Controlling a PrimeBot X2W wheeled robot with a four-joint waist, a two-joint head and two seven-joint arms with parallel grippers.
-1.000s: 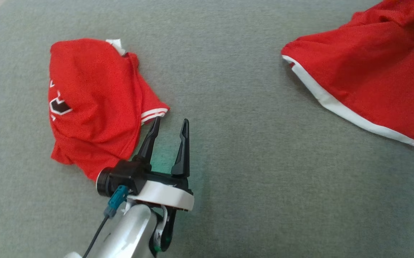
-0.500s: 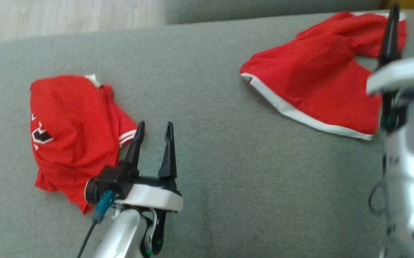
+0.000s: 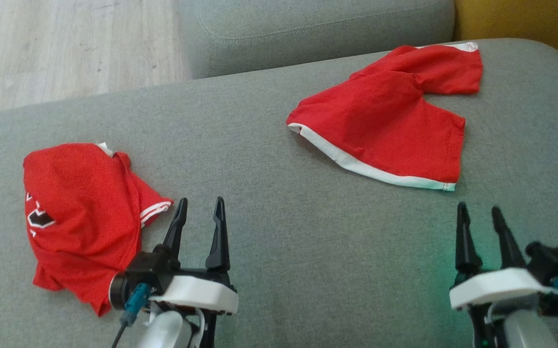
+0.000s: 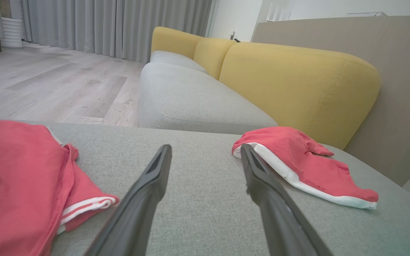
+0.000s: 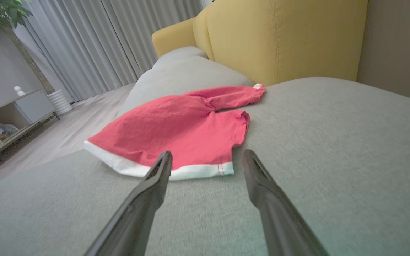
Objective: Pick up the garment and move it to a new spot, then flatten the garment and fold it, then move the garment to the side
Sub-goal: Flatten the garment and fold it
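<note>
Cloth: crumpled red mesh jersey (image 3: 80,212) lies left, white-hemmed red garment (image 3: 385,135) far right, on woven grey sofa cushion (image 3: 279,241); left gripper (image 3: 200,200) and right gripper (image 3: 478,208) gape empty; pale wood floor (image 3: 66,48) beyond.

**Three cameras on one grey cushion**

The head view looks steeply down from above on the cushion (image 3: 279,251). It takes in the left garment (image 3: 80,208) and the right garment (image 3: 385,130), with the left gripper (image 3: 200,200) and the right gripper (image 3: 478,207) at its bottom edge.

The left wrist view sits low over the cushion and faces along it toward the yellow backrest (image 4: 290,81). The left garment is close at its left.

The right wrist view is equally low, with the right garment near ahead. All three views share that garment.
</note>
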